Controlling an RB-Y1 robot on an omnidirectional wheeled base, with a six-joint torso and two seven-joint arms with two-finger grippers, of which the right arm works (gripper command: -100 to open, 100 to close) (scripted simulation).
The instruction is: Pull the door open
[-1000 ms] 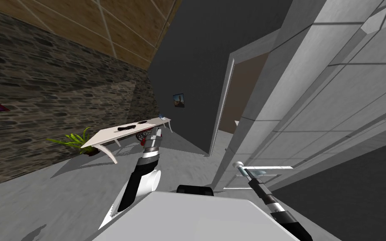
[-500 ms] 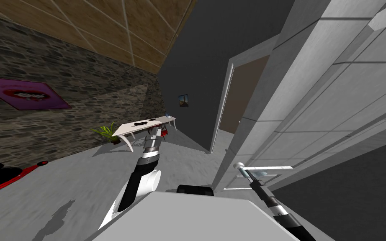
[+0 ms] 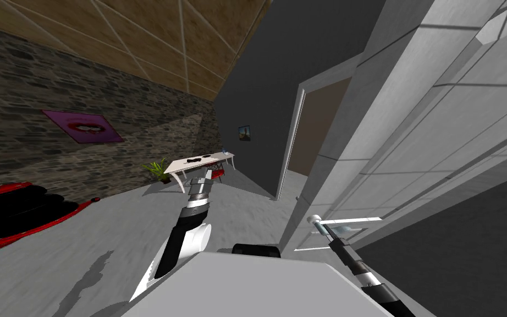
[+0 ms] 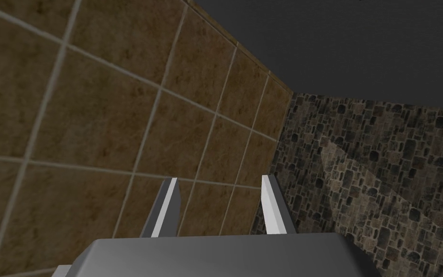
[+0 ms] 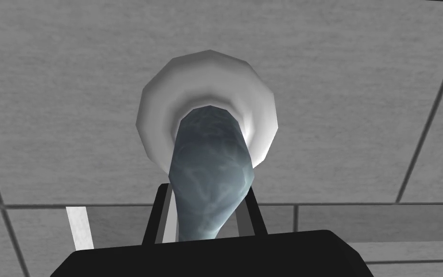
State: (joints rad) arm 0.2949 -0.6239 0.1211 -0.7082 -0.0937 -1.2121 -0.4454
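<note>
The right end effector point(image 3: 321, 227) is clamped on the door handle point(image 3: 317, 221), which is low on the light grey panelled door point(image 3: 423, 143) at about 4 o'clock in the head view. In the right wrist view its two fingers point(image 5: 157, 211) press the sides of a bluish-grey lever point(image 5: 211, 163). The lever runs from between them, dead ahead at 12 o'clock of the end effector point(image 5: 207, 192), to a round white rosette point(image 5: 259, 110) set flat on the door panel point(image 5: 71, 96). The grip sits on the lever, close to the rosette.

The door stands at an angle. Its free edge lies at about 11 o'clock from the handle, and past it is a second doorway point(image 3: 315, 132) with brown beyond.

The left end effector point(image 3: 207, 175) is held out over the grey floor point(image 3: 109, 236), at about 10 o'clock from the right one and well apart from the door. Its fingers point(image 4: 271, 202) are spread with nothing between them.

Farther off at 11 o'clock, a white surface point(image 3: 200, 161) stands by the stone wall with a green plant point(image 3: 159, 169) just beside it.
</note>
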